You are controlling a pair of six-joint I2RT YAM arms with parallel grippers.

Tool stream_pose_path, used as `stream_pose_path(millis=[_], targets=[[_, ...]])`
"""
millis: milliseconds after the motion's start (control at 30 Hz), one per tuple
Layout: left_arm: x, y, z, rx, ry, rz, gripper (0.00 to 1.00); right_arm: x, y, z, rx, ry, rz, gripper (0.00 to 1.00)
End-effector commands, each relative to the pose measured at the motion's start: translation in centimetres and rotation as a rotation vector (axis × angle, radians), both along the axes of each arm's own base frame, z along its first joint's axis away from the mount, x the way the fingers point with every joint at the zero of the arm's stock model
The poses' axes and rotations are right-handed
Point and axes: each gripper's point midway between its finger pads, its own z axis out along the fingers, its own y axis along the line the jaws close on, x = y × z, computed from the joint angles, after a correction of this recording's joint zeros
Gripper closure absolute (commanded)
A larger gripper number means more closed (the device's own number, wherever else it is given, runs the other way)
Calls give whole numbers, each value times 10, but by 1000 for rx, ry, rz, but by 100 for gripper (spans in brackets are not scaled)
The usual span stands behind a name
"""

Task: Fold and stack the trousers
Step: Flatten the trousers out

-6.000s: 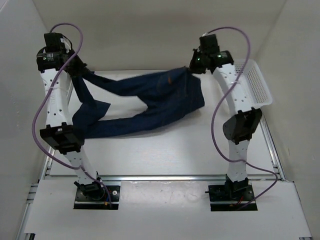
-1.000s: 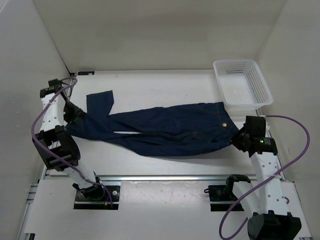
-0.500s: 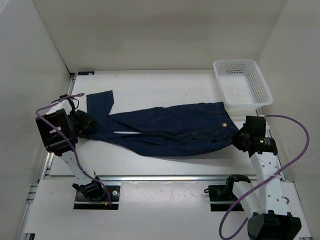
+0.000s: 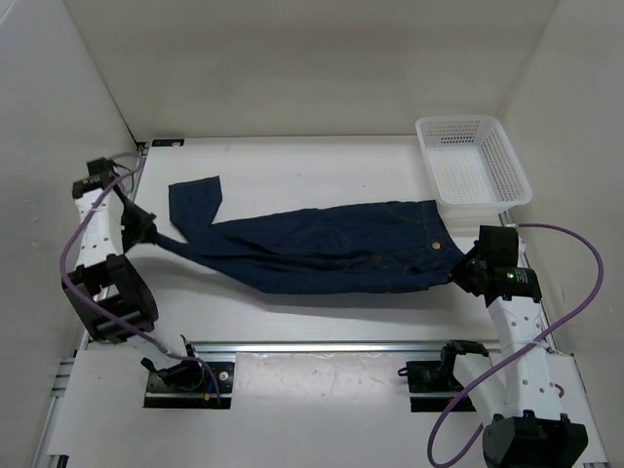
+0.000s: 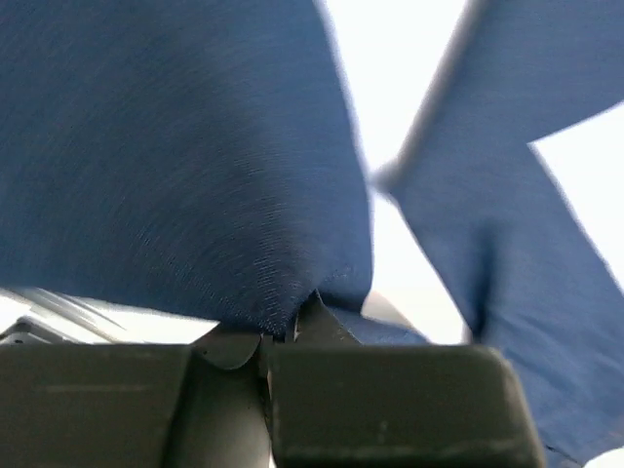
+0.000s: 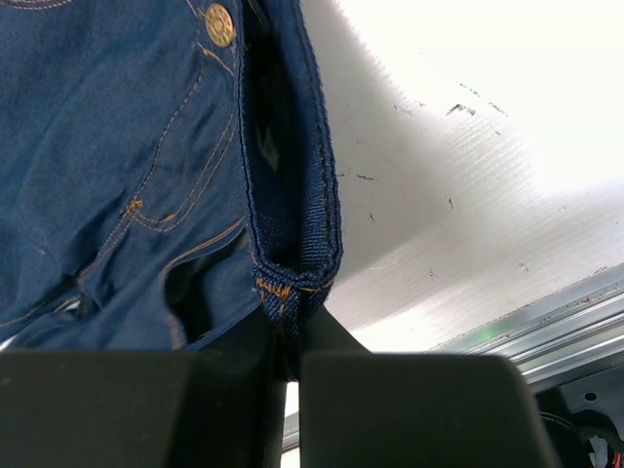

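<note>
one pair of jeans (image 4: 322, 252) on the bench (image 4: 292, 171), stretched left to right across the middle. waist at the right, legs running left. the two legs overlap for most of their length. one leg end splits off at the far left and lies flat, pointing toward the back wall.

left end effector (image 4: 146, 232): clenched on a pinch of leg fabric at the left end of the jeans, close to the bench's left edge. the cloth runs in a tight narrow strip from the pinch toward the main body. left wrist view confirms it: the end effector (image 5: 283, 336) is closed with a fold of denim (image 5: 175, 175) coming straight out from between the tips. a second flap of leg is off to the right, with white bench between them. that pinch is off the surface.

right end effector (image 4: 456, 275): clenched on the waistband at the near right corner of the jeans. in the right wrist view the tips (image 6: 288, 331) are shut on the waistband edge, orange stitching right at the grip. the brass button (image 6: 218, 23) is further up the band and the front pocket seam is to the left. scuffed bench (image 6: 439, 146) is beside the band, with the metal rail (image 6: 575, 341) at lower right.

white mesh basket (image 4: 472, 119) in the far right corner, apart from the jeans, just beyond the waist end.
</note>
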Motion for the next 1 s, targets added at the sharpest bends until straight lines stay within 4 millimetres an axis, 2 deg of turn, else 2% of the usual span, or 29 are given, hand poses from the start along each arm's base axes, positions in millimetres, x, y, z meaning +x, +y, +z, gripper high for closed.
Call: stream_pose_path(millis=[0,33,67,100,133,167,200,233,267,300,400,467,500,567,600,633,667,700,733,767,800,867,933,967], targets=[[28,13,70,88,-147,-16,90,11,-10,18,-53,-64,-16,100],[44,13,64,75,-127,-20,90,14,-11,18,-53,-64,-16,100],[62,7,66,67,-144,-40,90,14,-14,18,-60,-63,-30,100],[90,10,86,76,-215,-55,79,17,-14,17,-60,-63,-30,100],[108,13,54,30,-141,-60,69,17,-13,17,-53,-63,-25,100],[105,7,45,-25,-70,-66,48,19,-13,18,-54,-72,-25,100],[121,9,53,-16,-90,-84,40,20,-13,16,-53,-62,-25,100],[123,8,33,-45,-33,-94,29,21,-13,20,-53,-71,-25,100],[123,8,33,-45,-32,-94,22,21,-13,20,-53,-71,-25,100],[123,11,28,-33,-24,-90,20,21,-15,20,-61,-71,-31,100],[117,17,40,26,-53,-89,19,21,-15,20,-61,-70,-31,100],[113,21,41,51,-49,-82,23,21,-15,20,-61,-70,-31,100],[110,22,45,64,-52,-79,34,21,-15,20,-61,-70,-31,100],[96,26,36,96,-8,-68,52,21,-15,20,-61,-70,-31,100],[87,27,40,113,-3,-63,61,21,-15,20,-61,-70,-31,100],[74,24,25,108,42,-63,79,21,-15,20,-61,-70,-31,100],[73,24,20,113,28,-62,81,19,-15,18,-60,-61,-30,100],[69,27,20,120,10,-51,79,19,-15,18,-60,-61,-30,100],[56,22,0,69,40,-53,77,19,-15,18,-60,-61,-30,100],[54,22,-7,46,38,-46,55,19,-15,18,-60,-61,-30,100],[52,22,-22,15,58,-50,49,19,-13,18,-53,-62,-25,100],[55,21,-42,-42,60,-51,41,19,-11,18,-46,-62,-19,100],[55,18,-66,-92,94,-59,41,19,-12,18,-52,-61,-11,100],[59,21,-67,-89,92,-71,41,20,-12,22,-53,-70,-11,100]])
